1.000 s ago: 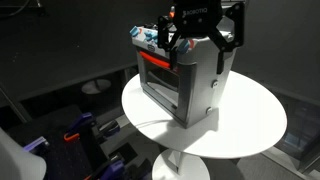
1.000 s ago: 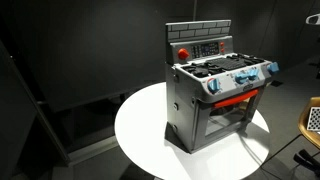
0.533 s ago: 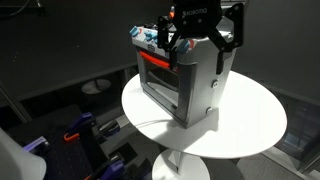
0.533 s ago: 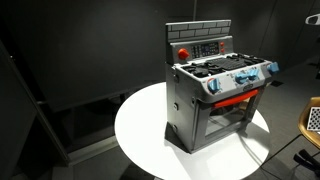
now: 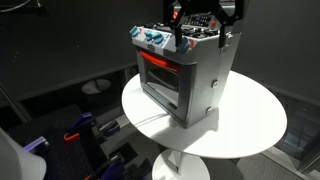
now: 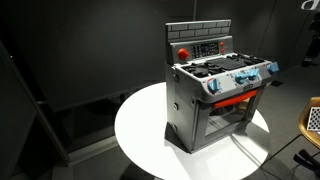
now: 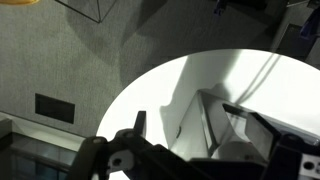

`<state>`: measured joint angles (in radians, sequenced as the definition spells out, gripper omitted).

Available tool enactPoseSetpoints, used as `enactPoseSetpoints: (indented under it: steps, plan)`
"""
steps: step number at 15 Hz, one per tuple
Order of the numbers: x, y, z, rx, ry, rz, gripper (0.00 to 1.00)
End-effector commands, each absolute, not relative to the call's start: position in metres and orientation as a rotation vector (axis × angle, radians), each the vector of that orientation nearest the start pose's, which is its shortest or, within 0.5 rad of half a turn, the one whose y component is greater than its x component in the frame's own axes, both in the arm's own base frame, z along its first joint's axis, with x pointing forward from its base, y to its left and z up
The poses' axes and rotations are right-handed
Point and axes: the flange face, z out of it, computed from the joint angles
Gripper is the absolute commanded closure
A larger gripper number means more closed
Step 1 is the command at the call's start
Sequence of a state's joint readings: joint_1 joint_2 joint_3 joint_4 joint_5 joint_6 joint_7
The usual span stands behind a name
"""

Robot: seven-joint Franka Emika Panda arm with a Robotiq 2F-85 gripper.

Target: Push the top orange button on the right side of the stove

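1. Black two-finger pincer (image 5: 200, 28): fingers spread apart, holding nothing. It hangs off to the side of the stove, partly cut off by the frame edge. This is probably a clearance height for lining up a press.
2. Small grey-silver toy stove (image 5: 185, 85): upright near the table's middle, likely so the arm can reach every face. Its dark oven window (image 5: 158, 72) faces outward.
3. Brick-pattern back panel (image 6: 200, 38): carries a round red button (image 6: 183, 53). The orange side buttons are too small to make out.
4. White round pedestal table (image 5: 250, 125): carries the stove alone.
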<state>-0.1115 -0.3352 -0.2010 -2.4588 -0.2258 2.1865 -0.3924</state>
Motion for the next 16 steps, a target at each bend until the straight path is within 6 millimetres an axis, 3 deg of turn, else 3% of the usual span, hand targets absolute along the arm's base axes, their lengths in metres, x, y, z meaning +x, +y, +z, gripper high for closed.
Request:
enactPoseSetpoints:
  steps: [1,7,16]
  plan:
    - [0.438,-0.134,0.449,-3.253,-0.3,-0.17,0.0]
    - [0.48,-0.119,0.467,-3.274,-0.188,-0.417,0.0]
    - [0.541,-0.098,0.455,-3.261,-0.08,-0.599,0.0]
